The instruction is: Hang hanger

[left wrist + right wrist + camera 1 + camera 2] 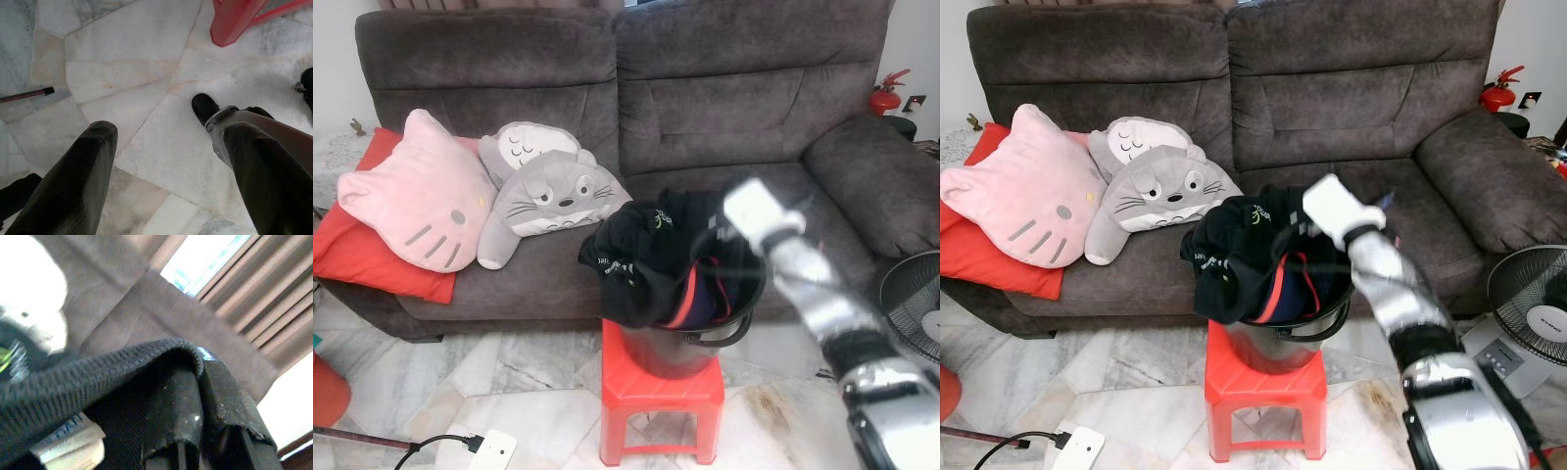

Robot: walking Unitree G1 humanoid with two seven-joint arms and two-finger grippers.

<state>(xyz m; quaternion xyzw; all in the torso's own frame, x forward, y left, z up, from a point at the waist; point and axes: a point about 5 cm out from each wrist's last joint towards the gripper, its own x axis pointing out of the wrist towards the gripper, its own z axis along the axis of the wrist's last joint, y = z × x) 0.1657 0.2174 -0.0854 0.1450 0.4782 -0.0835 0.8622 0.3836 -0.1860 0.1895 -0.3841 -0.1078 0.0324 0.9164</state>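
- Where the grey sofa (724,108) backs the scene, you see a black bucket (690,348) of dark clothes (641,257) on a red stool (658,397).
- Your right gripper (203,396) moves above the bucket, fingers pinched together on a black garment hem (98,369).
- Your left gripper (166,161) hangs over floor, fingers apart.
- No hanger can be made out.

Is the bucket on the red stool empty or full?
Full: dark clothes heap above the bucket rim and spill over its side; the right gripper is pinched on black fabric there.
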